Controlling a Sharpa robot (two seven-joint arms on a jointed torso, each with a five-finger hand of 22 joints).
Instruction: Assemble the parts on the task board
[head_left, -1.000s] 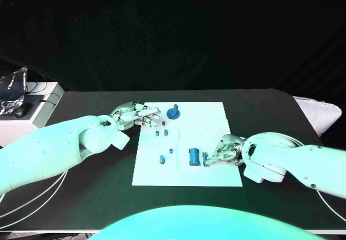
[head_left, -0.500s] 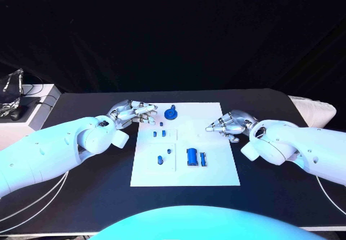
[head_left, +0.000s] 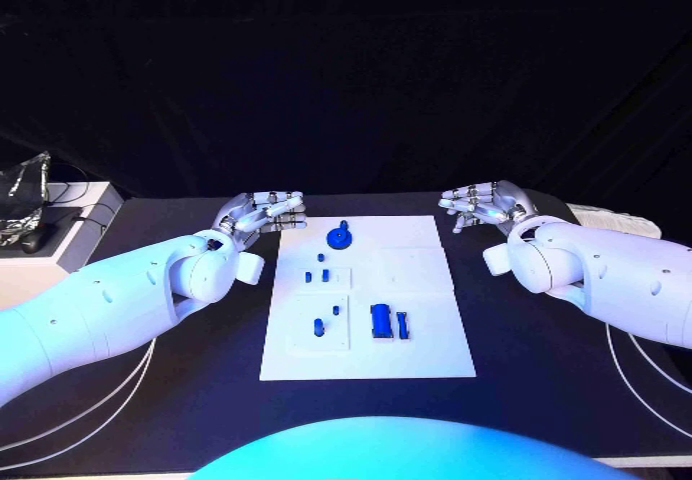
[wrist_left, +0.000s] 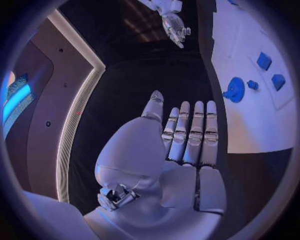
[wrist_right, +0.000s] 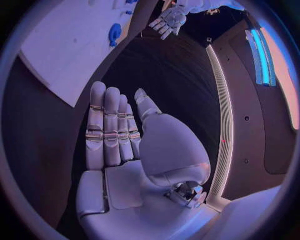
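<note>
Left hand (head_left: 264, 213) flat, fingers straight and together, holding nothing, just off the board's (head_left: 433, 345) far left corner. Right hand (head_left: 483, 207) likewise empty, off the far right corner (both clear of the board). Blue parts (head_left: 381, 319) lie on the board, gear-like piece (head_left: 339, 237) nearest the left hand; small ones hard to make out.
</note>
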